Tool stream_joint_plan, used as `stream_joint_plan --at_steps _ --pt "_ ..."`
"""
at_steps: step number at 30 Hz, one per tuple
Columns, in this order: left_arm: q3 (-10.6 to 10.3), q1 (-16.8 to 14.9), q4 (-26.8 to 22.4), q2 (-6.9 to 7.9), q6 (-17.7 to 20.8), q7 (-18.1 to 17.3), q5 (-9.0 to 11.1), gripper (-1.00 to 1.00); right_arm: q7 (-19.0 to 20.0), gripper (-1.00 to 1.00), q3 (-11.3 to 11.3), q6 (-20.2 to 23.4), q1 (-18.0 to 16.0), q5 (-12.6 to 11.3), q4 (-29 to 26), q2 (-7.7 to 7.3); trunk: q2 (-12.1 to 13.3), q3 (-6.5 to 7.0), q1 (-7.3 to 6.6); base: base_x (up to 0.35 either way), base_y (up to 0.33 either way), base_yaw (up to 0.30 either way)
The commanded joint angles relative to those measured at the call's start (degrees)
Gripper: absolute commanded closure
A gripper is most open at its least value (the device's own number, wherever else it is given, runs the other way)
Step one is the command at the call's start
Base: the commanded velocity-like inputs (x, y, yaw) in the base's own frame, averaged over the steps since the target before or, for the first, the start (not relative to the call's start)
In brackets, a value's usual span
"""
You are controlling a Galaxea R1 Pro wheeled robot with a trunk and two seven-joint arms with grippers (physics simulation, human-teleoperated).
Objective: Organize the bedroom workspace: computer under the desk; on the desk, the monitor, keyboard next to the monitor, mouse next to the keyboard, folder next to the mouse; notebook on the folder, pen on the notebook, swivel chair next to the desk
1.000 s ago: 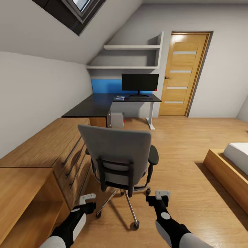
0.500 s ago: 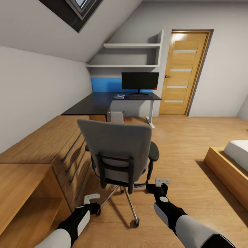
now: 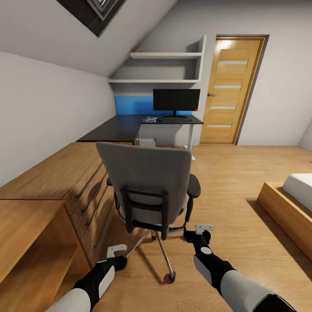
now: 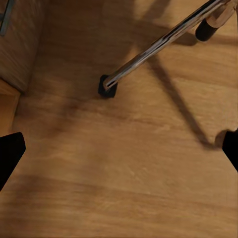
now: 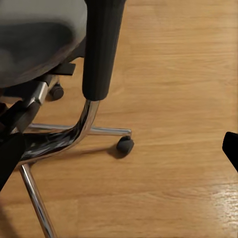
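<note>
The swivel chair (image 3: 149,190) stands in the middle of the bedroom floor (image 3: 242,195), its grey padded back turned to the camera, black frame bars across the lower back, black armrests at either side, and chrome star legs on small black castors. It is well apart from the desk (image 3: 125,127), which lies beyond it at 12 o'clock — a long black L-shaped top with a bright blue back panel and a white leg. The monitor (image 3: 176,100) stands on the desk's far end, black screen facing the room; a small blue-and-white item lies on the top near its base at 9 o'clock, too small to tell apart. The pale computer (image 3: 146,142) peeks over the chair back, under the desk.

A light wooden drawer chest (image 3: 65,182) runs along the wall at 9 o'clock of the chair, close beside it. A wooden door (image 3: 229,89) is at 1 o'clock, wall shelves (image 3: 167,69) hang above the desk, and a bed corner (image 3: 290,203) sits at 3 o'clock.

Both arms reach low and forward. The left gripper (image 3: 116,250) hovers over the floor by a chair leg at 7 o'clock of the chair; the right gripper (image 3: 203,227) is just beside the chair's right armrest post. Both have their fingers spread apart and grasp nothing — in the wrist views the dark fingertips (image 4: 10,153) sit at opposite edges with floor between.
</note>
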Motion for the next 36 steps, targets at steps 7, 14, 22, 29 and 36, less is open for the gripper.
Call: stream_joint_plan --at_steps 7,14,22,29,36 --pt "-0.04 -0.15 -7.73 -2.16 2.00 0.64 0.47 -1.00 -0.22 -1.00 0.53 -0.39 -0.05 -0.23 -0.14 -0.05 -2.85 -1.32 1.53 0.000 0.000 0.000" --pt "-0.47 -4.21 -3.67 -2.70 -2.10 0.16 0.34 -1.00 -0.13 -1.00 0.64 -0.41 -0.06 -0.02 -0.11 -0.11 -5.25 -2.39 2.85 0.000 0.000 0.000" --pt "-2.47 -4.22 -0.65 -1.95 -7.04 0.23 -0.71 -1.00 -0.12 -1.00 0.78 -0.41 -0.03 -0.02 0.03 -0.05 -5.25 -2.39 2.85 0.000 0.000 0.000" --pt "-3.65 -4.22 1.14 -2.01 -7.35 0.20 -3.33 -1.00 -0.17 -1.00 0.91 -0.30 -0.06 -0.03 0.16 0.04 -5.25 -2.39 2.85 0.142 0.000 0.000" --pt "-3.77 -4.23 1.29 -1.93 -7.47 0.24 -3.72 -1.00 -0.06 -1.00 0.94 -0.38 -0.03 -0.03 0.16 0.04 -5.25 -2.39 2.85 0.095 0.000 0.000"
